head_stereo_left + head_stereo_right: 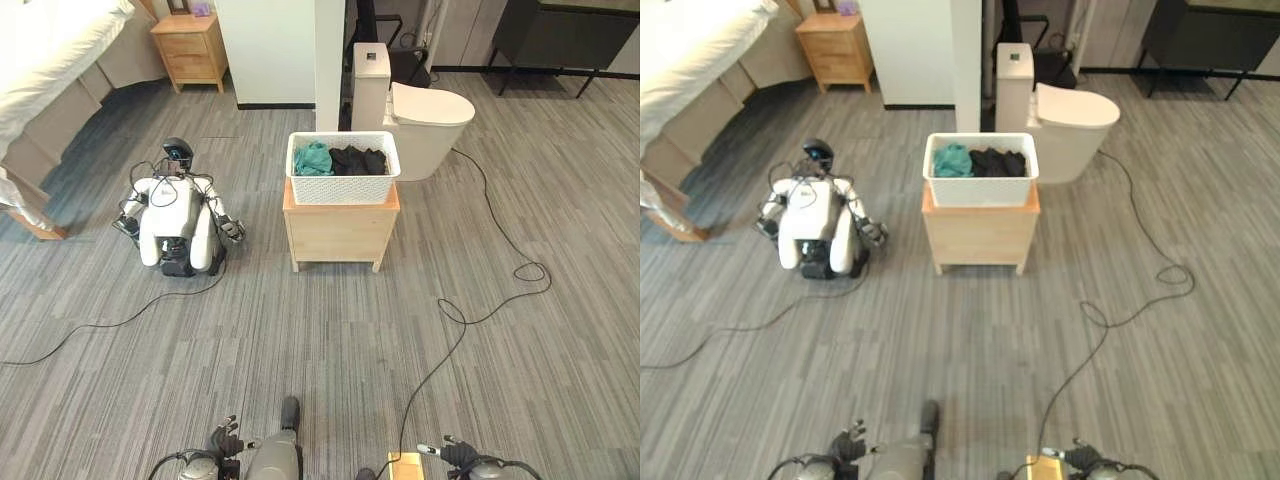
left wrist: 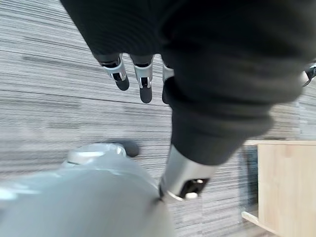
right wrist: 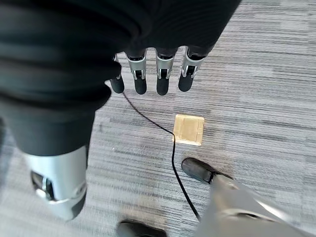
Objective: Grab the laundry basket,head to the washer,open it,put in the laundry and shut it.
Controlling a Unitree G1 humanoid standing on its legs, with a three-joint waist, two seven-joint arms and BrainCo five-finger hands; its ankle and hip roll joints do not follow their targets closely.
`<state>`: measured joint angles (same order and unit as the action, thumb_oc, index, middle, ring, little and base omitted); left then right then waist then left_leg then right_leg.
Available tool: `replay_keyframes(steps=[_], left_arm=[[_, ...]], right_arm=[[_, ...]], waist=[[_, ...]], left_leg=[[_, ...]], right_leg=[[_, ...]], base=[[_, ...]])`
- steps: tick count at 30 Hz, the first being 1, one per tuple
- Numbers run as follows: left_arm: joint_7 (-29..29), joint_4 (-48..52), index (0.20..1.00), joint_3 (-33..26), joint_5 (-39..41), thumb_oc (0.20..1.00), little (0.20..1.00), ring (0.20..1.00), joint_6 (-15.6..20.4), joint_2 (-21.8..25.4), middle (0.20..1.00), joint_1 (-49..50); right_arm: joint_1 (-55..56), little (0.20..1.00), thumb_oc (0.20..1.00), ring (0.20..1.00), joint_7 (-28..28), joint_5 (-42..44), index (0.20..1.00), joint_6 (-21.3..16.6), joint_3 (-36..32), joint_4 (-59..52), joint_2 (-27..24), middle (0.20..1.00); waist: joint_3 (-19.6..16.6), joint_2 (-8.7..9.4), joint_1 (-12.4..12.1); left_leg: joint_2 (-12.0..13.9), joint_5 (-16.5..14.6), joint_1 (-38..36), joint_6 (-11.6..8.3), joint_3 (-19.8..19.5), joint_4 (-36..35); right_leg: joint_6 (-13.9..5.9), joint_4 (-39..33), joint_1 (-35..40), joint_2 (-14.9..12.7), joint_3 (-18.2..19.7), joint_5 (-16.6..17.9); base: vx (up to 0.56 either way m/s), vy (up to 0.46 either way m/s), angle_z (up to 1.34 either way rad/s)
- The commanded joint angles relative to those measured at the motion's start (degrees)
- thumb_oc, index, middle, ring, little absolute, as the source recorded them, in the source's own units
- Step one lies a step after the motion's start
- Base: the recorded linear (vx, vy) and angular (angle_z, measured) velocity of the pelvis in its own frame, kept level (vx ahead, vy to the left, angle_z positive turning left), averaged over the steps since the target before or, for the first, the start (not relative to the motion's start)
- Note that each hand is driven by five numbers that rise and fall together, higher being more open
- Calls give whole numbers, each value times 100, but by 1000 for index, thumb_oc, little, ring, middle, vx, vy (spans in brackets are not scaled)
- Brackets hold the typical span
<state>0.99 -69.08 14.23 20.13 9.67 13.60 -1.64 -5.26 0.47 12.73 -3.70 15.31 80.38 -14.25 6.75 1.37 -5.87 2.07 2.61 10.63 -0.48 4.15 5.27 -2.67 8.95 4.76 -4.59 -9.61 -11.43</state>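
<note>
A white laundry basket (image 1: 343, 180) stands on a small wooden table (image 1: 340, 232) in the middle of the room, some way ahead of me. It holds a teal cloth (image 1: 312, 158) and dark clothes (image 1: 360, 160). My left hand (image 1: 226, 438) hangs low at the near edge of the eye views, and my right hand (image 1: 452, 455) hangs opposite it. Both are far from the basket. In the wrist views the left hand (image 2: 143, 79) and the right hand (image 3: 158, 74) have straight fingers over the grey floor and hold nothing.
Another white robot (image 1: 177, 225) sits on the floor left of the table. A white toilet (image 1: 430, 125) stands behind the basket, with a white pillar (image 1: 330, 50) beside it. A bed (image 1: 50, 70) and nightstand (image 1: 190, 48) lie far left. A brass floor plate (image 3: 189, 129) is near my right hand.
</note>
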Motion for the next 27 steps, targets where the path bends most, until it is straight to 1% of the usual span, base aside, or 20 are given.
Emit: replay_keyframes(steps=[1,2,5,6,7,8,9,10,11,12,13,14,15,18,20,22,23,24,25,27], left_arm=[[69,113,1000,79,-192,1000,1000,1000,74,184,1000,-115],[90,225,1000,96,-228,1000,1000,1000,81,258,1000,-92],[75,230,1000,96,-227,1000,1000,1000,92,287,1000,-79],[57,215,1000,98,-221,1000,1000,1000,99,306,1000,-76],[57,215,1000,98,-221,1000,1000,1000,99,304,1000,-76],[50,183,1000,93,-251,1000,1000,1000,111,293,1000,-82],[50,183,1000,93,-251,1000,1000,1000,111,292,1000,-80],[41,144,1000,97,-275,1000,1000,1000,116,276,1000,-96],[35,91,1000,104,-292,1000,1000,1000,129,248,1000,-111],[18,35,1000,96,-350,1000,1000,1000,161,205,1000,-148],[-2,13,1000,92,-366,1000,1000,1000,175,193,1000,-177],[-2,12,1000,93,-366,1000,1000,1000,176,190,1000,-177],[-18,-28,1000,97,-433,1000,1000,1000,196,178,1000,-249],[-19,-36,1000,117,-472,1000,1000,1000,200,163,1000,-255],[-31,-31,1000,141,-543,1000,1000,1000,209,182,1000,-240],[-79,-130,1000,110,-548,1000,1000,1000,211,170,1000,-217],[-95,-165,1000,50,-529,1000,1000,1000,207,162,1000,-195],[-136,-212,1000,-30,-451,1000,1000,1000,199,150,1000,-194],[-136,-212,1000,-30,-451,1000,1000,1000,198,150,1000,-194],[-162,-25,1000,-97,-217,1000,1000,1000,167,189,1000,-214]], right_arm=[[-50,1000,1000,1000,61,107,1000,12,19,-207,-81,1000],[-22,1000,1000,1000,69,111,1000,12,-12,-293,-108,1000],[28,1000,1000,1000,58,160,1000,-11,-74,-334,-110,1000],[119,1000,1000,1000,52,209,1000,-22,-116,-424,-143,1000],[118,1000,1000,1000,52,209,1000,-22,-116,-424,-144,1000],[161,1000,1000,1000,44,238,1000,-14,-133,-418,-167,1000],[163,1000,1000,1000,44,239,1000,-13,-132,-419,-168,1000],[181,1000,1000,1000,40,242,1000,-13,-136,-405,-183,1000],[206,1000,1000,1000,36,262,1000,-12,-146,-386,-188,1000],[240,1000,1000,1000,42,301,1000,3,-194,-369,-190,1000],[244,1000,1000,1000,51,298,1000,18,-204,-351,-190,1000],[245,1000,1000,1000,51,298,1000,18,-204,-350,-193,1000],[264,1000,1000,1000,100,265,1000,42,-224,-293,-193,1000],[314,1000,1000,1000,113,247,1000,48,-226,-280,-218,1000],[437,1000,1000,1000,143,282,1000,29,-260,-331,-226,1000],[510,1000,1000,1000,175,276,1000,-1,-201,-383,-231,1000],[529,1000,1000,1000,185,251,1000,-7,-167,-384,-233,1000],[531,1000,1000,1000,131,318,1000,-59,-157,-409,-249,1000],[531,1000,1000,1000,131,319,1000,-59,-157,-408,-250,1000],[481,1000,1000,1000,26,561,1000,-141,-174,-611,-350,1000]], waist=[[-18,117,-66],[51,-19,50],[91,-70,81],[176,-180,255],[166,-189,259],[187,-181,339],[208,-191,351],[186,-154,389],[218,-132,454],[217,-34,597],[221,-22,643],[235,-38,633],[216,-23,727],[184,-11,787],[72,88,870],[-39,83,944],[-81,43,938],[-95,65,877],[-103,55,892],[97,229,797]], left_leg=[[-264,-295,499,324,32,715],[-258,-405,181,444,96,587],[-254,-487,-55,489,156,482],[-300,-609,-523,497,31,307],[-290,-599,-513,493,24,301],[-291,-755,-770,415,38,233],[-281,-766,-798,408,24,234],[-316,-861,-883,368,7,219],[-330,-983,-1056,317,-46,217],[-419,-1197,-1290,244,-152,226],[-418,-1277,-1394,220,-193,226],[-400,-1295,-1415,217,-186,232],[-351,-1434,-1653,153,-284,179],[-270,-1532,-1923,96,-343,96],[-194,-1655,-2211,27,-439,1],[41,-1590,-2414,-57,-518,54],[204,-1409,-2408,-168,-543,215],[513,-638,-1876,-355,-436,1218],[524,-655,-1844,-360,-457,1255],[625,-10,-820,-199,-578,3058]], right_leg=[[-455,1671,-31,-443,270,1364],[-566,2359,-450,-542,179,1793],[-623,2520,-648,-753,-53,1977],[-411,2149,-1139,-699,-297,1409],[-406,2130,-1140,-688,-307,1423],[-365,1405,-1312,-709,-518,1195],[-362,1385,-1267,-698,-538,1192],[-354,894,-1351,-717,-559,1166],[-377,352,-1360,-677,-496,1250],[-529,-514,-1495,-663,-58,1574],[-584,-779,-1561,-651,177,1706],[-582,-794,-1534,-631,178,1710],[-673,-1153,-1734,-679,527,1923],[-716,-1194,-1736,-651,519,2020],[-659,-921,-1671,-555,727,2046],[-564,-569,-1766,-284,827,1982],[-498,-481,-1711,-139,764,1900],[-307,-541,-1417,-34,571,1748],[-303,-543,-1422,-28,553,1749],[94,-669,-1061,174,585,1505]], base=[[312,238,-18],[314,238,-16],[329,140,16],[354,66,-5],[596,38,-24],[245,-34,-12],[365,-68,-2],[259,-93,16],[525,-200,17],[531,-213,24],[401,-160,40],[386,-164,56],[266,-116,49],[365,-191,42],[307,-210,41],[359,-308,30],[371,-475,-7],[233,-362,-23],[158,-373,7],[81,-336,20]])
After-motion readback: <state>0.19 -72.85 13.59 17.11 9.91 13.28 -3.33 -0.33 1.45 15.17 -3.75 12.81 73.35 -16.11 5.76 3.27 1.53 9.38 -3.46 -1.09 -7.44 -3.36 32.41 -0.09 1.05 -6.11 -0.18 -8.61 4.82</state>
